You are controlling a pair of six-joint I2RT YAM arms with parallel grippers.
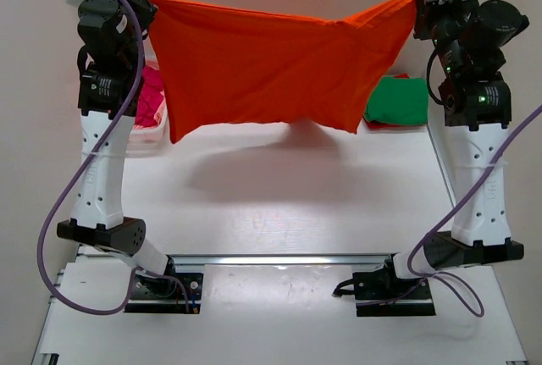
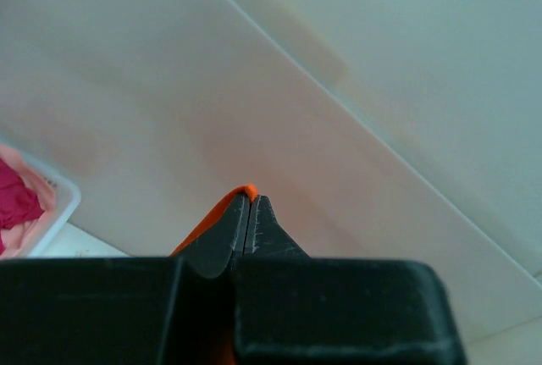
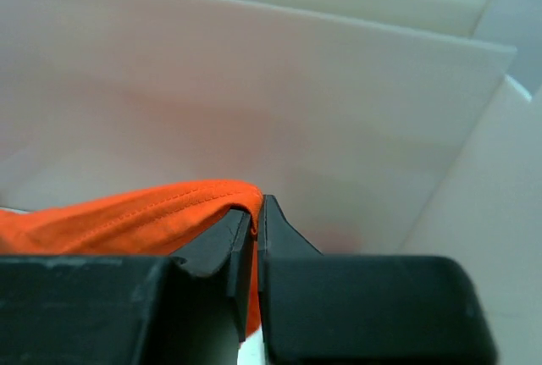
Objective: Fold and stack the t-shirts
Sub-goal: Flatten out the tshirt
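Left gripper (image 2: 252, 201) and right gripper (image 3: 258, 206) pinch the orange t-shirt (image 1: 271, 69) (stretched aloft).

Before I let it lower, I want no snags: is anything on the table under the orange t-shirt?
Nothing visible does. Below the orange t-shirt the table is bare; the green t-shirt lies off to the right, the basket to the left.
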